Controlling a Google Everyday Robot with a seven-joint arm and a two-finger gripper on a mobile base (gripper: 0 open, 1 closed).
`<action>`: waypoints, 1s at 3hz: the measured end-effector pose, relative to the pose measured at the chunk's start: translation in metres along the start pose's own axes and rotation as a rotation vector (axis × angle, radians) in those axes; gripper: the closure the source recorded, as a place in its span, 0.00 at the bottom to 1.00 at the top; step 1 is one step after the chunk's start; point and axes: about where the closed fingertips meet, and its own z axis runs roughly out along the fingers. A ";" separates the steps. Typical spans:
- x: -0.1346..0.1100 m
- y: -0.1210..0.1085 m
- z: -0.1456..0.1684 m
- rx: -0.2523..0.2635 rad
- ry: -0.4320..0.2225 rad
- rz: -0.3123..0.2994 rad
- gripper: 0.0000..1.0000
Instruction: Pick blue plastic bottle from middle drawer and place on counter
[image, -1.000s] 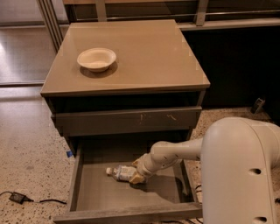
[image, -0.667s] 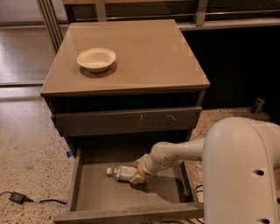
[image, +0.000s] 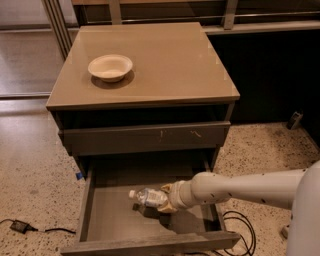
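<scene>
In the camera view you look down on a grey-brown cabinet whose middle drawer (image: 86, 205) stands pulled out toward the bottom edge of the picture. Your white arm (image: 240, 187) reaches in from the right and crosses over the drawer's right side. The gripper (image: 162, 200) sits over the drawer's bare bottom, a little right of its centre. Its fingers (image: 166, 190) are clamped on the base end of the blue plastic bottle (image: 148, 197), one on the far side and one on the near side.

The bottle lies roughly level, with its white cap pointing toward the drawer's left side. A dark shadow falls on the drawer bottom just beneath it, toward the front edge. The bottle hangs clear of the bottom.

Above the open drawer, a closed drawer front (image: 125, 139) shows small pale scratches right of its middle. The counter surface (image: 170, 60) carries a white bowl (image: 110, 67), upright near its left edge and well apart from the bottle. A black cable (image: 20, 226) lies on the speckled floor near the picture's bottom left corner.
</scene>
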 end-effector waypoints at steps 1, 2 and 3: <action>-0.006 0.007 -0.051 0.073 -0.035 -0.041 1.00; -0.025 -0.011 -0.118 0.147 -0.057 -0.105 1.00; -0.049 -0.057 -0.205 0.206 -0.145 -0.141 1.00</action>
